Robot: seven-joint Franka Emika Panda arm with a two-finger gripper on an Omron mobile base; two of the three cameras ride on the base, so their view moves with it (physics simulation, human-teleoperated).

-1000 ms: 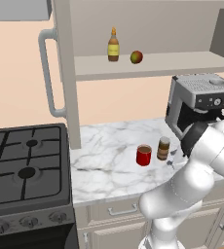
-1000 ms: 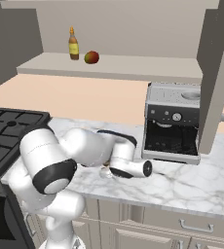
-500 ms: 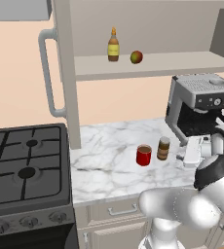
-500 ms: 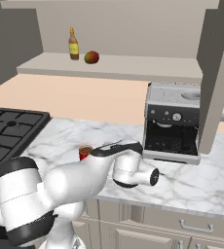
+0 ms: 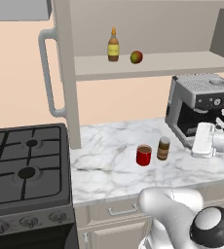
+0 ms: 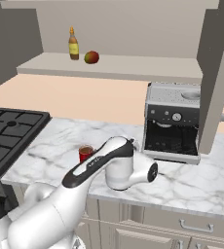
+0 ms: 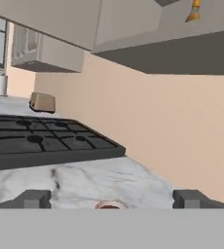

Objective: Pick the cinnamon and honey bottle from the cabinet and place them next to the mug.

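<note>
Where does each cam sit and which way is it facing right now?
Left base view: behind-left, facing the cabinet, stove, mug, cinnamon; white arm lower right.
Right base view: behind-right, facing the coffee machine; arm from lower left.
Hand view: low over the counter, facing the stove; open gripper.
Shared: honey bottle on the shelf.

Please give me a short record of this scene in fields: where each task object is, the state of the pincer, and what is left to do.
cinnamon: on marble counter, just right of mug
honey bottle: upright on cabinet shelf, left of round fruit
pincer: open, empty, low over counter
coffee machine: at counter's right
remaining: honey bottle not yet moved
</note>
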